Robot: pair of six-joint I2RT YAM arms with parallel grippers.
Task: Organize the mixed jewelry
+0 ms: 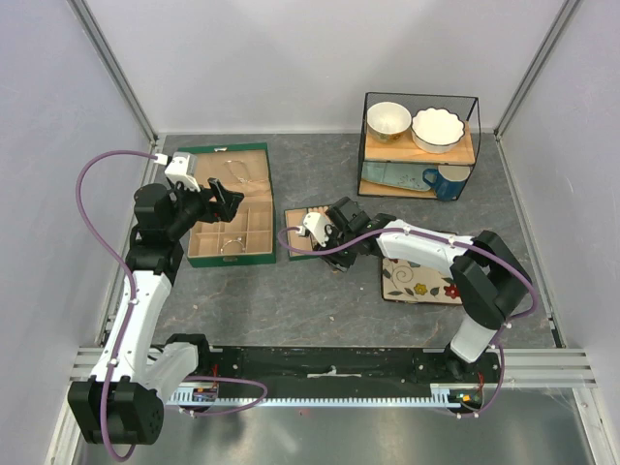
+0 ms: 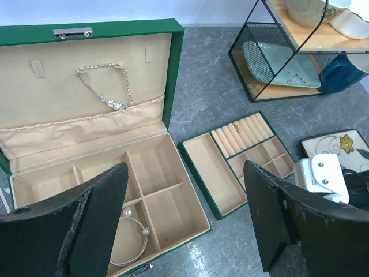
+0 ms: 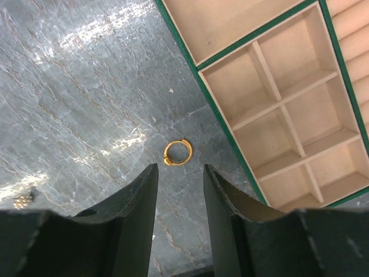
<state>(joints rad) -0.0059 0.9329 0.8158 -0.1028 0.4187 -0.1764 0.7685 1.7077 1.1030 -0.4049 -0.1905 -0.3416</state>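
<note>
Ring (image 3: 177, 152) flat on table (image 3: 86, 86), just ahead of my right gripper (image 3: 179, 170), in line with gap; jaws part-spread, empty. Tray (image 3: 248, 86) ahead-right. My left gripper (image 2: 184, 173) wide apart, farther off.

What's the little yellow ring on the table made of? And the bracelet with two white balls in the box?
The ring looks like gold-coloured metal, smooth and shiny; whether it is real gold or plating can't be told. The bracelet looks like thin silvery wire, tipped with two glossy white pearl-like beads, maybe plastic.
</note>
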